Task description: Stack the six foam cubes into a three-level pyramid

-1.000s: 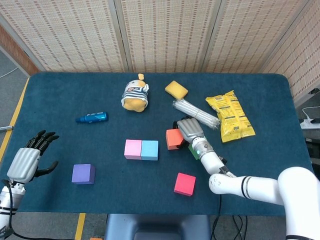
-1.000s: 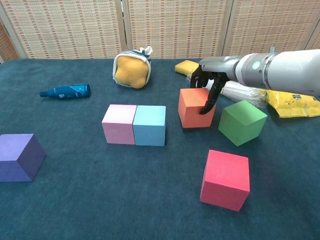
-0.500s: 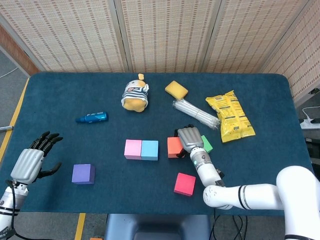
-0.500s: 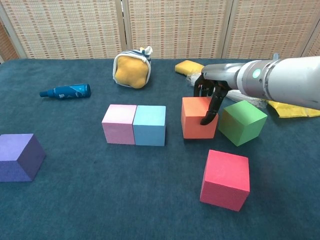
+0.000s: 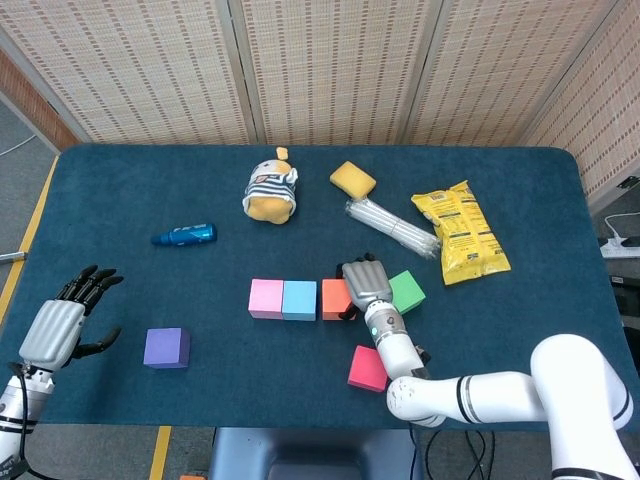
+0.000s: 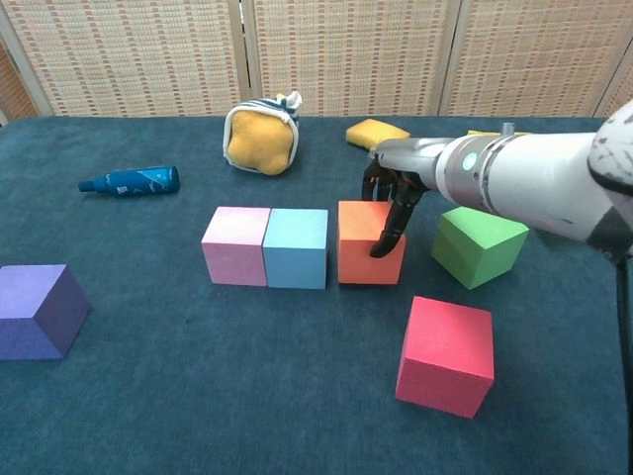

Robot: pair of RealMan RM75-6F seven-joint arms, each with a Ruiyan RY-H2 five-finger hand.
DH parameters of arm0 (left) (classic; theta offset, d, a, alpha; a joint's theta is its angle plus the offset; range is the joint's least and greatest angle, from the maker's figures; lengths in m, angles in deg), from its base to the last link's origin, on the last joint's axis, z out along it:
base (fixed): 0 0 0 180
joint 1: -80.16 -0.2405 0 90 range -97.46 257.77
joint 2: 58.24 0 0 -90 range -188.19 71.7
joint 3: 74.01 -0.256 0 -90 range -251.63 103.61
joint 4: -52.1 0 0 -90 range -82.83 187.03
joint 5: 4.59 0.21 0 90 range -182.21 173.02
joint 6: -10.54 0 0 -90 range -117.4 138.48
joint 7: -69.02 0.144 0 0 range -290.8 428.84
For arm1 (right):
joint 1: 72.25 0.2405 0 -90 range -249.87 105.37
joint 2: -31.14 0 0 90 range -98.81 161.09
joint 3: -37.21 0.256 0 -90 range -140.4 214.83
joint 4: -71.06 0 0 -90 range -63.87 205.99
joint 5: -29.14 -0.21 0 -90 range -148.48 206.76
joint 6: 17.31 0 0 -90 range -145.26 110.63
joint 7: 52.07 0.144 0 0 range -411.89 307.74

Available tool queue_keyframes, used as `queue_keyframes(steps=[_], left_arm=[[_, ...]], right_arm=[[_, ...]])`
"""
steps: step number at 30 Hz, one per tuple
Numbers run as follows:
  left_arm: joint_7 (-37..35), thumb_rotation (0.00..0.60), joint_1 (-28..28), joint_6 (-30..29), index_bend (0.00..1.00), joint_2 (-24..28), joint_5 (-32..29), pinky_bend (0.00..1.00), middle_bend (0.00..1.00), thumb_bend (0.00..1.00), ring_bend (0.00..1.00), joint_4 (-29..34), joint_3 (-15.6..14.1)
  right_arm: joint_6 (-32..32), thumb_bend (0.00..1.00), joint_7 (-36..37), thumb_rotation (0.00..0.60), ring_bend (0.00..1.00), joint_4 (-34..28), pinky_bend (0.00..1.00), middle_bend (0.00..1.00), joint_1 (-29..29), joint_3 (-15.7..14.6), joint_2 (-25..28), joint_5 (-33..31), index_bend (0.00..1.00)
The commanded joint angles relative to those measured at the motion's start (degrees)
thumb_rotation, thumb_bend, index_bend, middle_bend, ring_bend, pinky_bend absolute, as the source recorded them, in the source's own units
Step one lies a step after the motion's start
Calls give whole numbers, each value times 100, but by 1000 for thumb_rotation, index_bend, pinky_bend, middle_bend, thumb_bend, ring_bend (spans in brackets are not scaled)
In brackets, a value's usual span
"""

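Chest view: orange cube [image 6: 368, 242] sits just right of blue cube [image 6: 296, 247], forming the base row; right hand [image 6: 388, 203] grasps it. Left hand [image 5: 62, 318] hangs released, fingers spread, near purple cube [image 5: 166, 347].

Pink cube [image 6: 235, 245], light-blue cube [image 6: 296, 247] touching, frame centre; orange cube [image 6: 368, 242] just right, small gap. Green cube [image 6: 479, 242] tilted, right. Red cube [image 6: 446, 354] lower right. Purple cube [image 6: 38, 310] far left.

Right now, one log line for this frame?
stage: base row | right hand: grips orange cube, beside blue cube | left hand: open, idle | green cube, red cube, purple cube: loose
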Motion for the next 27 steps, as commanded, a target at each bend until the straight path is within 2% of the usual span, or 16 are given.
queue_keyframes(steps=[1,15,27], left_arm=[[-34,600,-8,2,163,-4,22,174,104,306,35,-25,5],[-274,600,-54,3,160,-47,120,176,99,307,35,-184,12],[-373,600,-72,22,156,-60,154,175,96,307,30,-255,21]], right_arm=[[-89,198,-66,600,332,42,201,498,-7,31,-105,11,601],[-265,198,-291,600,332,257,158,498,-61,203,-492,79,585],[-291,199,-453,600,332,363,144,498,-126,359,-619,72,573]])
